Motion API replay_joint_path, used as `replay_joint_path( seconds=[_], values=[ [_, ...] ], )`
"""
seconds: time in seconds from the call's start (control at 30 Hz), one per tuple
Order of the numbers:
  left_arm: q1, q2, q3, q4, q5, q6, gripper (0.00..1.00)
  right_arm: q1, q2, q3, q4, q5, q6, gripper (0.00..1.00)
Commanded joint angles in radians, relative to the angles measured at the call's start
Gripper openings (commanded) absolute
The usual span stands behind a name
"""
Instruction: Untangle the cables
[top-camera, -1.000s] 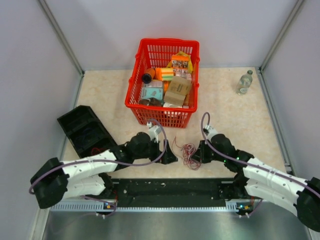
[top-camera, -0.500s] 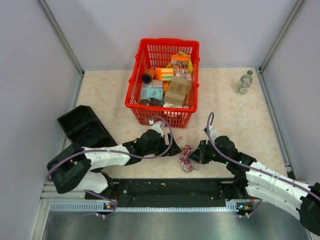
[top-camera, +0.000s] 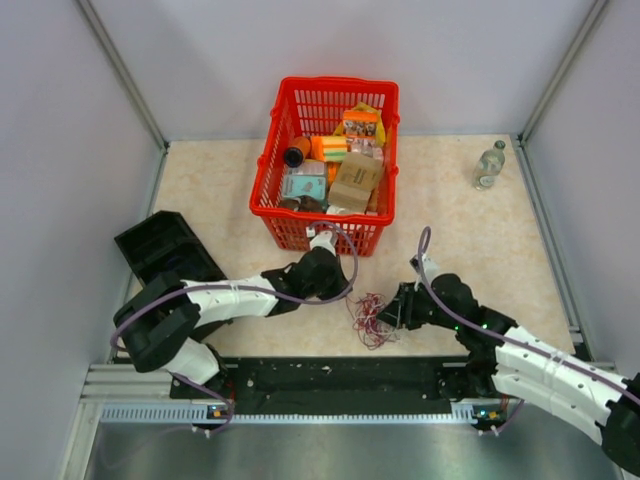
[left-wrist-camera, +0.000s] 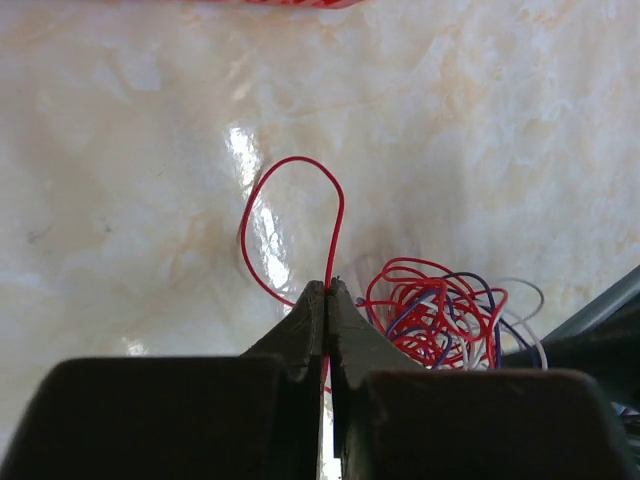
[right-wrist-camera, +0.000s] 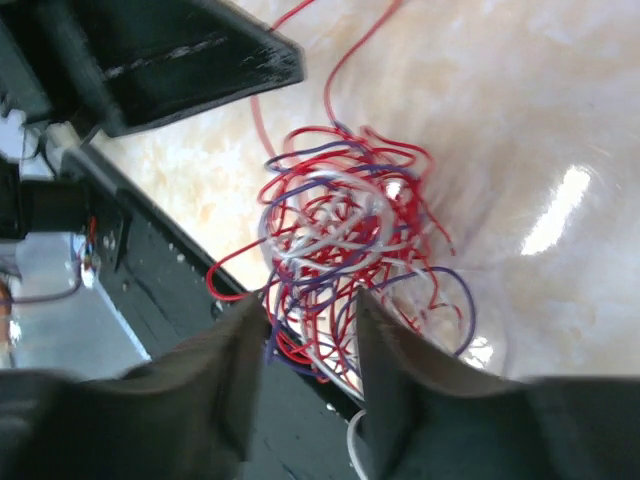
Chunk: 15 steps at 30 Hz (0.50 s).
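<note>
The cables (top-camera: 371, 317) are a small loose tangle of red, purple and whitish wires on the marbled table, between my two grippers. My left gripper (left-wrist-camera: 328, 287) is shut on one red cable, whose loop (left-wrist-camera: 292, 225) stands out ahead of the closed tips; the tangle (left-wrist-camera: 438, 318) lies just to their right. From above, the left gripper (top-camera: 347, 299) touches the tangle's left edge. My right gripper (right-wrist-camera: 310, 305) is open, its fingers straddling the near strands of the tangle (right-wrist-camera: 335, 235). In the top view the right gripper (top-camera: 393, 314) sits at the tangle's right side.
A red basket (top-camera: 272, 170) full of boxes and packets stands just behind the grippers. A black tray (top-camera: 165, 258) lies at the left and a small bottle (top-camera: 488, 165) at the back right. A black strip (top-camera: 340, 378) runs along the near table edge, close under the tangle.
My left gripper has moved down and towards the basket and shut on a red cable. My right gripper has gone from shut to open and shifted slightly.
</note>
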<state>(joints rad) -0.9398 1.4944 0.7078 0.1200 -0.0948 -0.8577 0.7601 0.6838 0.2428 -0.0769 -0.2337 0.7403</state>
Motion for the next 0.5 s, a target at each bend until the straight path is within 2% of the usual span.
replay_joint_path(
  seconds=[0.0,0.03,0.1,0.3,0.37,0.47],
  values=[
    [-0.007,-0.106,-0.026,0.002,-0.002,0.006,0.0,0.027,-0.003,0.071,-0.101,0.117,-0.016,0.52],
    [-0.01,-0.137,-0.053,0.022,0.016,-0.006,0.0,0.042,0.003,0.09,-0.119,0.149,-0.016,0.59],
    [-0.013,-0.187,-0.097,0.07,0.055,-0.032,0.0,0.08,0.017,0.102,-0.124,0.23,0.01,0.64],
    [-0.036,-0.264,-0.168,0.219,0.208,-0.063,0.0,0.238,0.075,0.067,0.049,0.448,0.145,0.64],
    [-0.051,-0.286,-0.172,0.248,0.239,-0.057,0.0,0.269,0.153,0.069,0.127,0.484,0.157,0.64],
    [-0.076,-0.321,-0.168,0.279,0.263,-0.034,0.0,0.315,0.272,0.114,0.143,0.574,0.168,0.63]
  ],
)
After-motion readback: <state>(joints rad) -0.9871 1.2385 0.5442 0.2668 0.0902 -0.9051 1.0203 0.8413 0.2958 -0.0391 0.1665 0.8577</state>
